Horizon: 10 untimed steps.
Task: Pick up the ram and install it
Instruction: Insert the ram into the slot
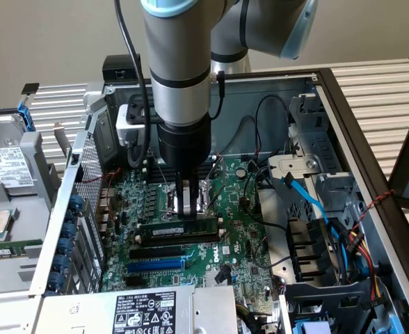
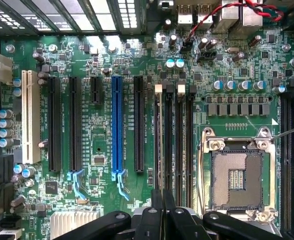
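Past the empty blue slot (image 1: 159, 265) and black slot (image 1: 180, 249), low centre of the exterior view: the ram (image 1: 183, 228) laid along a memory slot, pinched at its top edge by the nearly closed gripper (image 1: 188, 205). Looks like seating in hand, latching unclear. Calls for staying square and pressing evenly. Just behind, the CPU socket (image 1: 208, 189).

Exterior view: soft, even light; the pale wall (image 1: 51, 42) and slatted table (image 1: 385, 90) are bright. The arm (image 1: 180, 69) throws a soft shadow on the motherboard (image 1: 239, 236) beneath it. Wrist view: the vent grille (image 2: 102, 17) burns out to white glare; the gripper (image 2: 162, 195) shows as a dark silhouette.
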{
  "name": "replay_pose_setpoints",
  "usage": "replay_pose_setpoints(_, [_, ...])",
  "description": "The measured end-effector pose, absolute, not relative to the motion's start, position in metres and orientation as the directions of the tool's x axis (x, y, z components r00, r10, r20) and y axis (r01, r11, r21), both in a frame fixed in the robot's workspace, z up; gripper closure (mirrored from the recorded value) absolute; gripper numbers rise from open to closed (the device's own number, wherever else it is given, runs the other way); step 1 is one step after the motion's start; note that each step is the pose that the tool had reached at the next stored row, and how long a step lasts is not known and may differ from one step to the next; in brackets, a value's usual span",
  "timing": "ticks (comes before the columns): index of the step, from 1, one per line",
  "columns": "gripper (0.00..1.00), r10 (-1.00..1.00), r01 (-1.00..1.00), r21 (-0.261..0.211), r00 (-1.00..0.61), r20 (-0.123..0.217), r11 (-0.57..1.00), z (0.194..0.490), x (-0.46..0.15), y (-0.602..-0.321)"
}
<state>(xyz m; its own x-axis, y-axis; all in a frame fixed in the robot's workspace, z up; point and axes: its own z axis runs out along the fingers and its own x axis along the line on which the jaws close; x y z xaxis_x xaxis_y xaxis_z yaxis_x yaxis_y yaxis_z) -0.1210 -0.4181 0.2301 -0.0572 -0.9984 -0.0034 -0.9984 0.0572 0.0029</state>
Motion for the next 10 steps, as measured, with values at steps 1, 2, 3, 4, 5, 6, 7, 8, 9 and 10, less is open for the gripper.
replay_pose_setpoints(1, [0.88, -0.998, -0.998, 0.007, -0.057, -0.003, 0.057, 0.2300, -0.1209, -0.4180])
replay_pose_setpoints(2, [0.88, -0.998, -0.998, 0.011, -0.057, -0.003, 0.057, 0.2299, -0.1210, -0.4180])
replay_pose_setpoints(3, [0.88, -0.998, -0.998, 0.013, -0.058, -0.002, 0.058, 0.2301, -0.1210, -0.4182])
replay_pose_setpoints(4, [0.88, -0.998, -0.998, 0.014, -0.058, 0.000, 0.058, 0.2302, -0.1208, -0.4184])
replay_pose_setpoints(5, [0.88, -0.998, -0.998, 0.014, -0.058, 0.000, 0.058, 0.2302, -0.1208, -0.4184])
replay_pose_setpoints(6, [0.88, -0.998, -0.998, 0.014, -0.058, 0.000, 0.058, 0.2301, -0.1208, -0.4185])
replay_pose_setpoints(7, [0.88, -0.998, -0.998, 0.014, -0.058, 0.000, 0.058, 0.2301, -0.1208, -0.4185])
replay_pose_setpoints(8, [0.88, -0.998, -0.998, 0.014, -0.058, 0.000, 0.058, 0.2301, -0.1208, -0.4185])
replay_pose_setpoints(9, [0.88, -0.998, -0.998, 0.014, -0.058, 0.000, 0.058, 0.2301, -0.1207, -0.4186])
replay_pose_setpoints(10, [0.88, -0.998, -0.998, 0.014, -0.058, 0.000, 0.058, 0.2301, -0.1207, -0.4187])
